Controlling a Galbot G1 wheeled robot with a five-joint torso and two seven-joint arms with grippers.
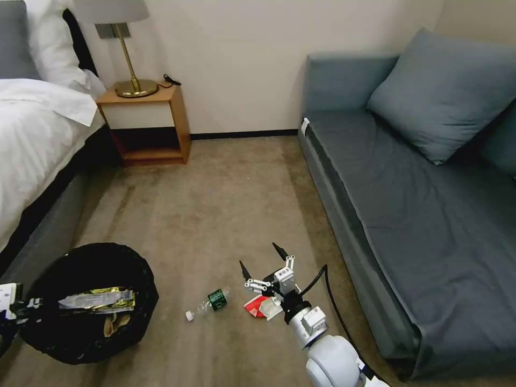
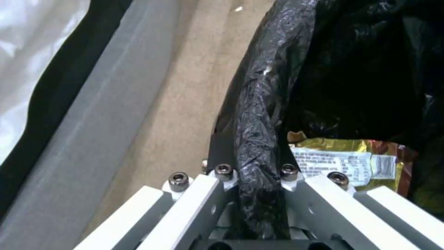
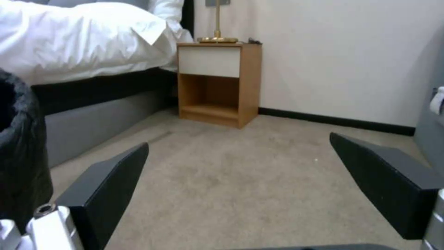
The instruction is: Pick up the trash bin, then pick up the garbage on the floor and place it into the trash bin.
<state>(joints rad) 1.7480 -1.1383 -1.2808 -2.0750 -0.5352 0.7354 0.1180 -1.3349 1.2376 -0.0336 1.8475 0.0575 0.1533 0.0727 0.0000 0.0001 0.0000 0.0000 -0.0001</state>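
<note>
On your left the trash bin (image 1: 88,303) stands near the bed (image 1: 32,134), and the left gripper (image 2: 252,173) sits on its rim, on the side nearest to the bed. Inside the bin lie a foil wrapper (image 1: 99,299) and a crumpled paper (image 1: 115,322). To the right of the bin, on the carpet (image 1: 215,204), lies the bottle (image 1: 208,303). Further right is the packet (image 1: 258,307), just under the right gripper (image 1: 260,260). The sofa (image 1: 419,215) runs along your right side. Behind, against the wall, the nightstand (image 1: 148,121) stands beside the bed, with a lamp (image 1: 126,48) on it.
</note>
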